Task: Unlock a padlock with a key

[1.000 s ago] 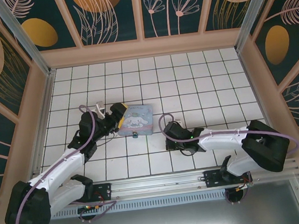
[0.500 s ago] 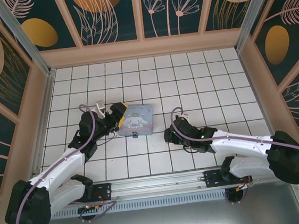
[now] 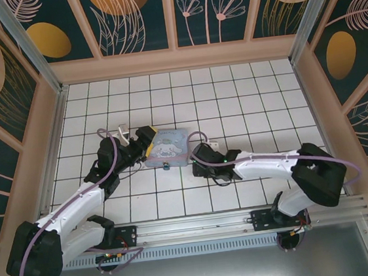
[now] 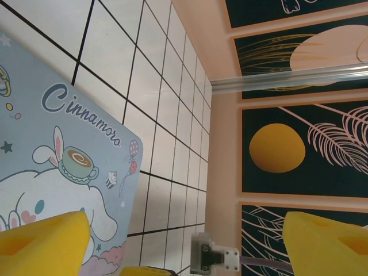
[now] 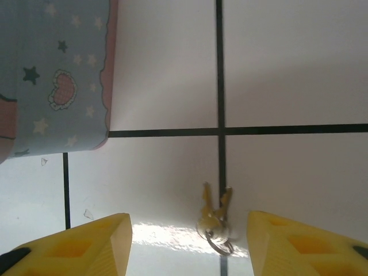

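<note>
Tin box (image 4: 57,132) lettered "Cinnamoro", key (image 5: 214,215) nearby

One written word, on the lid of the tin

In the left wrist view, the pastel blue cartoon tin box (image 4: 57,132) carries dark blue cursive lettering on its lid. The letters that can be read are "Cinnamoro", running on a slant just above the drawing of a cup with rabbit ears.

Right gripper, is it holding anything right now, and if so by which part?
Nothing. The right gripper is open, and the key lies loose on the tile between its jaws, touching neither.
</note>
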`<action>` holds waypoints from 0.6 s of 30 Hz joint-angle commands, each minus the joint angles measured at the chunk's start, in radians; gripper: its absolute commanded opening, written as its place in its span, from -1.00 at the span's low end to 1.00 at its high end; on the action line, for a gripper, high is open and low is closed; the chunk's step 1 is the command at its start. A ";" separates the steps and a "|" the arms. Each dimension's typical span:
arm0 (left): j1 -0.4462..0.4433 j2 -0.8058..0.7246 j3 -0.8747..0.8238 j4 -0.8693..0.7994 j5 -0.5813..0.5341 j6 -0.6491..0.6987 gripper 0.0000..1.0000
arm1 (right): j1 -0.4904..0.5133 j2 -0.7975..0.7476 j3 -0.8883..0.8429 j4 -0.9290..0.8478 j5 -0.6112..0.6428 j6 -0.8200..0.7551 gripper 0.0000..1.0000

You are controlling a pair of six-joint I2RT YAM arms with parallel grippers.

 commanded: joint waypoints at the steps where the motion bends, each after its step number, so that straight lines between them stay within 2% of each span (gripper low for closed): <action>1: -0.007 0.004 0.011 0.025 -0.012 0.003 0.75 | 0.020 0.050 0.048 -0.076 0.037 -0.023 0.01; 11: -0.008 0.011 0.012 0.028 -0.011 0.002 0.75 | 0.056 0.109 0.023 -0.058 0.038 0.011 -0.36; 14: -0.007 0.015 0.011 0.031 -0.013 0.000 0.75 | 0.053 0.125 0.014 -0.042 0.035 0.007 -0.60; 16: -0.007 0.016 0.012 0.033 -0.013 0.000 0.75 | 0.052 0.127 0.013 -0.052 0.048 0.005 -0.93; 18: -0.007 0.015 0.010 0.034 -0.013 0.000 0.75 | 0.048 0.103 0.012 -0.066 0.059 0.010 -1.00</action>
